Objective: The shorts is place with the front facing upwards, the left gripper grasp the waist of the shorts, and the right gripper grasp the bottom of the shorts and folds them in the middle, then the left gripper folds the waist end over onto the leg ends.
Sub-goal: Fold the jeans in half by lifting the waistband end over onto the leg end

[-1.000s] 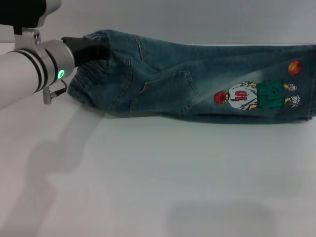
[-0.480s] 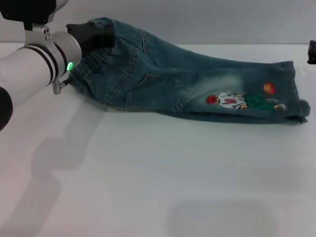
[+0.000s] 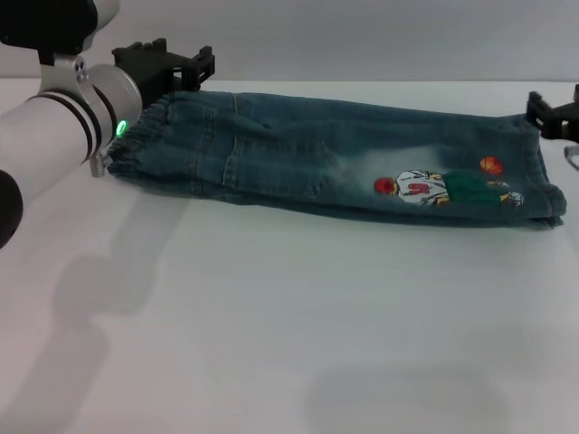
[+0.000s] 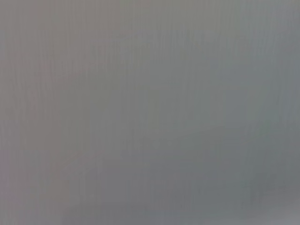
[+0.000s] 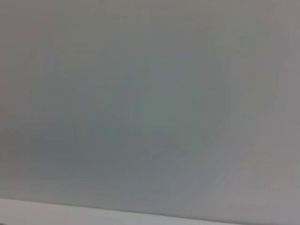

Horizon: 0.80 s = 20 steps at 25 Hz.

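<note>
White table [image 3: 271, 344] below a grey wall [image 3: 362, 36].

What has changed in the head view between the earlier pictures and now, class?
The shorts, whose waist end was held raised by the left tool, have been lowered and now lie flat, folded lengthwise. The left tool has let go and sits open just behind the waist. The right tool, unseen a second ago, now shows at the leg ends. The shorts stay on the white table, print facing up.

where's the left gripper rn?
Head view: left gripper is at the far left, at the waistband end of the shorts, fingers spread and clear of the denim.
</note>
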Each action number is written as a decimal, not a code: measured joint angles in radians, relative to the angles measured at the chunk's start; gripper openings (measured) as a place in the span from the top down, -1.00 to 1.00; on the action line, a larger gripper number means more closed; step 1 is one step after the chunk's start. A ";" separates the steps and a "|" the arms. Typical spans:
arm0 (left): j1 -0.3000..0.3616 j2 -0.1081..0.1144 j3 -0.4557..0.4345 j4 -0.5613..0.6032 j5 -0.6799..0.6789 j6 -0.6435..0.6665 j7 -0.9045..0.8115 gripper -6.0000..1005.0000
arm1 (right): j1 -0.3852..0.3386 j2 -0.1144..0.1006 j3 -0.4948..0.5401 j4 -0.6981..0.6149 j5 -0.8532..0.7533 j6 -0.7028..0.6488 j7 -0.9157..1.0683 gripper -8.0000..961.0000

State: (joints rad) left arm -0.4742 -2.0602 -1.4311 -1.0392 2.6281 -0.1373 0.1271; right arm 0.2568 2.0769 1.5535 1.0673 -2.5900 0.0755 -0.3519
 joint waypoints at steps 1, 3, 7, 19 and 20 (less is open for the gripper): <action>0.004 0.000 -0.002 -0.002 0.001 0.005 0.001 -0.09 | -0.017 0.000 -0.024 0.008 0.000 -0.023 0.000 0.08; 0.013 0.000 -0.003 -0.005 0.002 0.015 0.001 -0.19 | -0.057 0.000 -0.077 0.029 0.000 -0.093 -0.001 -0.12; 0.042 0.002 -0.002 -0.007 0.002 0.036 0.002 -0.39 | -0.124 0.002 -0.187 0.026 0.000 -0.316 0.002 -0.45; 0.080 0.003 -0.019 -0.005 0.004 -0.052 0.003 -0.69 | -0.069 0.001 -0.372 -0.173 0.179 -0.600 0.008 -0.46; 0.080 0.003 -0.023 -0.005 0.004 -0.061 0.003 -0.68 | -0.064 0.001 -0.377 -0.181 0.182 -0.598 0.008 -0.40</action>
State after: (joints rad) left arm -0.3941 -2.0567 -1.4539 -1.0444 2.6324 -0.1979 0.1302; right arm 0.1933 2.0781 1.1767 0.8867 -2.4085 -0.5229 -0.3439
